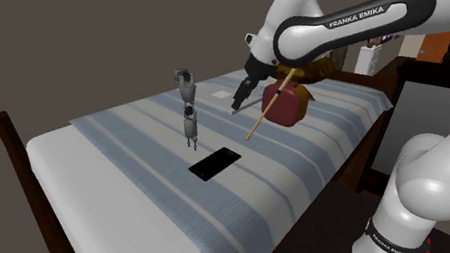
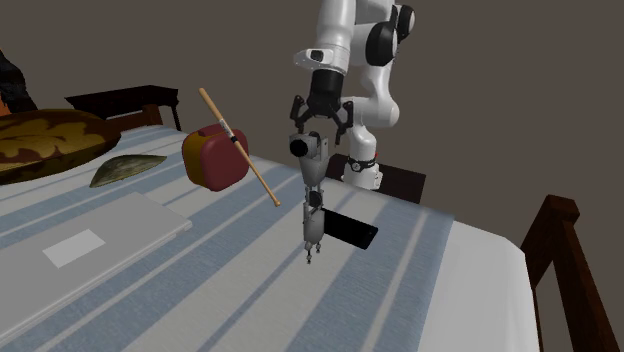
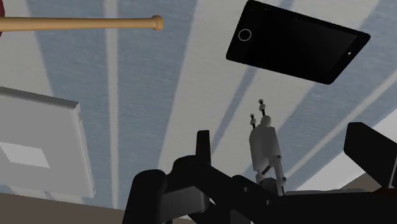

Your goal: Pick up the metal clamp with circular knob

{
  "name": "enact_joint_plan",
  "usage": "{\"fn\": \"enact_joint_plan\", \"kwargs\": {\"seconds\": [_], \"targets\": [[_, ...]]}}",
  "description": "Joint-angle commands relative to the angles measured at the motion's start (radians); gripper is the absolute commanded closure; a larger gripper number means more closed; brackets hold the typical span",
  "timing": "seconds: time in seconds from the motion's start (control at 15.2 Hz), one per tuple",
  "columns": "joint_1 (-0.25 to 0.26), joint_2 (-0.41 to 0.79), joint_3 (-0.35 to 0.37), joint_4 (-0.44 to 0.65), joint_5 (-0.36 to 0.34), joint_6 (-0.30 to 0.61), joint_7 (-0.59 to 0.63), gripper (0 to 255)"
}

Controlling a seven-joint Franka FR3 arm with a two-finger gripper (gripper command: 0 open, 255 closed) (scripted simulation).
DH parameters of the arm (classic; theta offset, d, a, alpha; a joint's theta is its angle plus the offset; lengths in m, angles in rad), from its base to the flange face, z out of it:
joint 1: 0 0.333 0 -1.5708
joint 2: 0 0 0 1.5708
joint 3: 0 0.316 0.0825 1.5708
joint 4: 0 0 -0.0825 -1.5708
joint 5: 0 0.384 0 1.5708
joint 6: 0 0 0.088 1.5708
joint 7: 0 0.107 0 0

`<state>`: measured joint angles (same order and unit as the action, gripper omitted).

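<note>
The claw [image 3: 283, 130] sat nearest the wrist camera. Its two black fingers [image 3: 203, 146] were spread wide and gripped nothing. Between them, touching neither, ran the grey clamp [image 3: 264, 143], seen almost end-on. Its two small prongs pointed away toward the striped blanket [image 3: 191, 76] of the bed [image 1: 79, 209].

In the second exterior view the clamp stood upright with its round knob [image 2: 308, 146] on top, just under the parted fingertips. In the shoulder view it stood to the left of the claw, with a gap between them. Whether the prongs touched the blanket could not be told.

A black phone [image 3: 296, 41] lay flat on the blanket just beside the clamp's lower end. A wooden stick [image 3: 83, 24] slanted across a red case [image 2: 213, 157], with its lower tip near the phone. A white slab [image 3: 38, 140] lay flat on the blanket, well apart from the phone.
</note>
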<state>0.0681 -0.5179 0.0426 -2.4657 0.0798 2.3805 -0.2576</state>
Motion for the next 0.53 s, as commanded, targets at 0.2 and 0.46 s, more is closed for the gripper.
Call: {"fn": "enact_joint_plan", "kwargs": {"seconds": [0.2, 0.46], "targets": [[0.051, 0.158, -0.013, 0.043, 0.04, 0.237, -0.09, 0], [0.108, 0.291, -0.033, 0.106, 0.099, 0.396, -0.185, 0]]}}
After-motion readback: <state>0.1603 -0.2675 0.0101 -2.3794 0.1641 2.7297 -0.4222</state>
